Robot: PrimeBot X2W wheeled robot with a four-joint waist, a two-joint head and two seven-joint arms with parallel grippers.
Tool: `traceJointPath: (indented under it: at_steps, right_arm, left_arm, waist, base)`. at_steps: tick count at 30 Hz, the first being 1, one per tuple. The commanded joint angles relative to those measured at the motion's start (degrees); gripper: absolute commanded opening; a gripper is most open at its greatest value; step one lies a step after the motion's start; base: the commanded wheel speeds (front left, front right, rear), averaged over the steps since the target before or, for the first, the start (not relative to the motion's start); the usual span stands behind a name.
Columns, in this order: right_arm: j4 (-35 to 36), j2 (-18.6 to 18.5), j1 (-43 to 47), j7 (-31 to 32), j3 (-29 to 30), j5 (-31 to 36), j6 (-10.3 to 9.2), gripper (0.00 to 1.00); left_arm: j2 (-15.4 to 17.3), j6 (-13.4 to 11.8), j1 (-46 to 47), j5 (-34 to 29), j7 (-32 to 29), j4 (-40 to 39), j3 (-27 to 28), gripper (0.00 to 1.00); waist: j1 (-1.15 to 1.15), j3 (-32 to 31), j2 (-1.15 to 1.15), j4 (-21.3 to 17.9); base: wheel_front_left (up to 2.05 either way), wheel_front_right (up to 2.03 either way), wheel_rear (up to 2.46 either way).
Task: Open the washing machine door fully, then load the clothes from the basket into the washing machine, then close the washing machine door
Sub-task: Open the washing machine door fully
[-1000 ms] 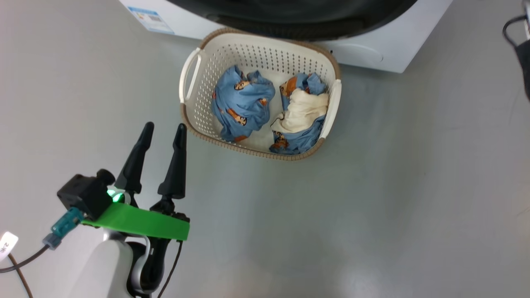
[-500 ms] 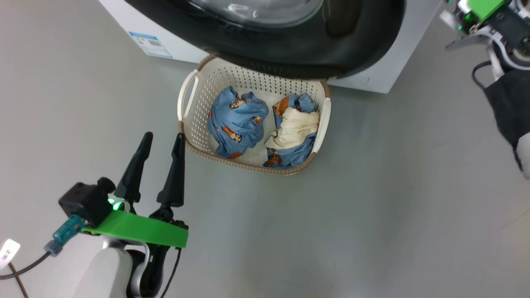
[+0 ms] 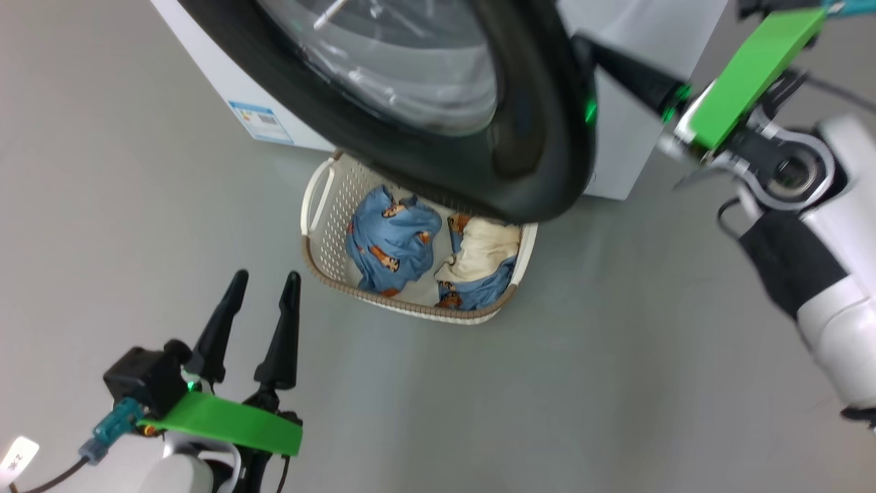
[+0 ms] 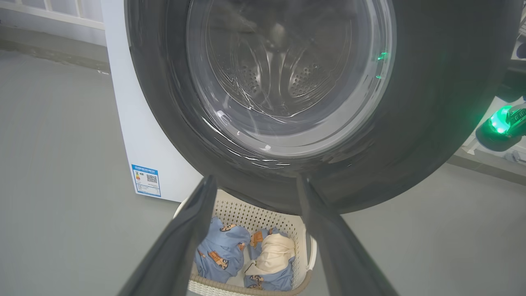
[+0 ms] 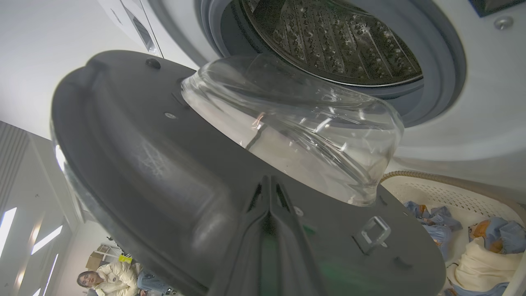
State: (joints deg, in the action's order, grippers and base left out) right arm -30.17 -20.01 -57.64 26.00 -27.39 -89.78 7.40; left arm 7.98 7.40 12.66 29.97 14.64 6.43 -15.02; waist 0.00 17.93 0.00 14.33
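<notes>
The washing machine door [image 3: 534,157] has swung out from the washing machine [image 3: 616,137] and overhangs the far half of the basket [image 3: 316,205], which a second ago lay fully exposed, but the drum [image 5: 328,37] is still partly blocked, as the door looks only part open. The right gripper [image 5: 268,189], fingers pressed together on nothing, leans against the door's inner face, apparently to push it wider. The left gripper [image 3: 266,277] waits spread and empty near the basket, where the clothes [image 3: 390,239] lie unloaded.
</notes>
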Motion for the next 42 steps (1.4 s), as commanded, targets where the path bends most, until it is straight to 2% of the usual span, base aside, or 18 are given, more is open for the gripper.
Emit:
traceJointPath:
  at_steps: [1,11,24,42]
  right_arm:
    - [1.9,1.6,2.5,0.8,-1.2,-0.4,0.09,0.00]
    - [3.9,2.7,7.1,2.3,-3.1,-0.8,0.09,0.00]
    - [6.5,5.9,11.6,3.2,-5.1,-1.0,0.09,0.00]
    - [7.6,9.8,14.1,4.4,-8.1,-0.1,0.09,0.00]
  left_arm:
    - [1.8,0.1,-0.3,-0.5,0.4,-1.2,2.2,1.00]
    - [1.7,0.1,-2.3,-0.9,0.4,-1.2,2.4,1.00]
    - [1.1,0.1,-4.2,-1.2,0.4,-0.9,1.8,1.00]
    - [0.9,0.1,-4.3,-1.3,0.4,-0.4,1.6,1.00]
  waist:
    - [0.00,-1.3,0.00,-0.3]
    - [0.00,-3.8,0.00,0.1]
    - [0.00,-6.4,0.00,1.8]
    - [0.00,-7.7,0.00,3.4]
  base:
    - [0.00,0.00,0.00]
    - [0.00,0.00,0.00]
    - [0.00,0.00,0.00]
    - [0.00,0.00,0.00]
